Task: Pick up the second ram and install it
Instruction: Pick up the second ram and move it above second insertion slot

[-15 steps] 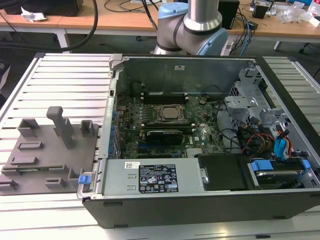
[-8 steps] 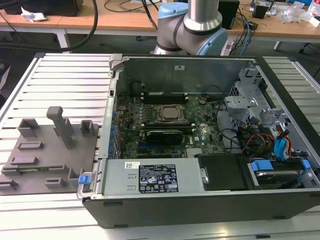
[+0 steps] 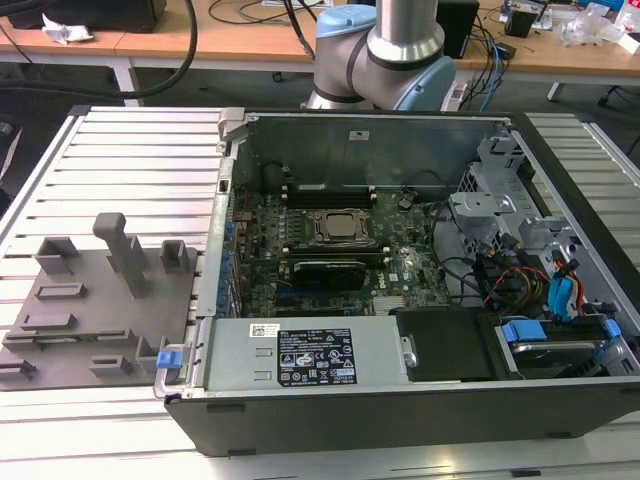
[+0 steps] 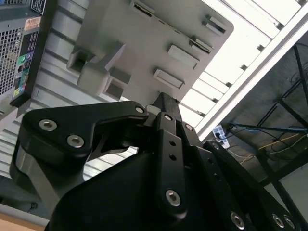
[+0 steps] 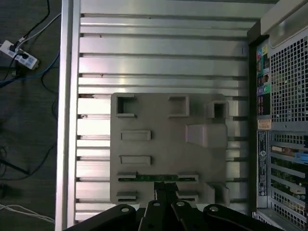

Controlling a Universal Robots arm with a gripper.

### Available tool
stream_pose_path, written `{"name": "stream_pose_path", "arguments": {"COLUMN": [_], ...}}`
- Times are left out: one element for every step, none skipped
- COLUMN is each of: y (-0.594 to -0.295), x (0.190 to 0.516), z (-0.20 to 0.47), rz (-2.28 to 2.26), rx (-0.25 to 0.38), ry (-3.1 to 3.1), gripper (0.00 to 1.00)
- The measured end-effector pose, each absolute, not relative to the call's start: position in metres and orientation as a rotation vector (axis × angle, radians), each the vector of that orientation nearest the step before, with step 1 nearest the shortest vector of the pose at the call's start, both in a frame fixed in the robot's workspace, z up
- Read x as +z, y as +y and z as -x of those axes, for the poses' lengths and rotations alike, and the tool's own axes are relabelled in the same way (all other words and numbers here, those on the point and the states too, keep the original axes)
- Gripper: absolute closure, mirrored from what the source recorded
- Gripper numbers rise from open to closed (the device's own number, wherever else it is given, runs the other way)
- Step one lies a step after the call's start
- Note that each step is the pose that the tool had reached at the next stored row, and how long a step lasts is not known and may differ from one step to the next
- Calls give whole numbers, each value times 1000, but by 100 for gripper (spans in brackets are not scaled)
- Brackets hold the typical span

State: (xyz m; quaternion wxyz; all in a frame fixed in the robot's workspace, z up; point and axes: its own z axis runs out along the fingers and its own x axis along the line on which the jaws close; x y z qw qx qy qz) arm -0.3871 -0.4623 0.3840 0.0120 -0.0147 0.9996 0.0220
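Second ram (image 5: 144, 178) in grey holder (image 5: 163, 120), pincer (image 5: 163, 188) above

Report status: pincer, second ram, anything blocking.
Pincer pointed at the second ram, no contact yet. Ram lying in grey holder plate slot. No obstruction seen.

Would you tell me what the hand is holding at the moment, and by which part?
Nothing: the hand hangs empty above the second ram, which lies in its grey holder.

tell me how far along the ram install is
Early, with nothing finished for this stick. The second ram lies in its slot on the grey holder plate, not lifted. The gripper is still well above the stick's middle. Getting it out and seating it in the motherboard is left.
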Motion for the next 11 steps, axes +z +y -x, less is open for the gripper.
{"name": "stream_pose_path", "arguments": {"y": [-462,-462,-462,-462,-462,-462,-462,-462,-462,-462,-462], "x": [384,384,384,384,384,384,384,384,384,384,384], "z": [387,387,387,387,387,387,387,387,387,387,387], "rz": [79,116,180,252,311,367,400,423,433,449,482], "rx": [69,69,70,71,72,72,73,73,73,73,73], "ry": [3116,3116,3114,3110,3105,3100,3096,3094,3092,3090,3086], "gripper": [89,89,89,89,89,89,89,89,89,89,89]}}
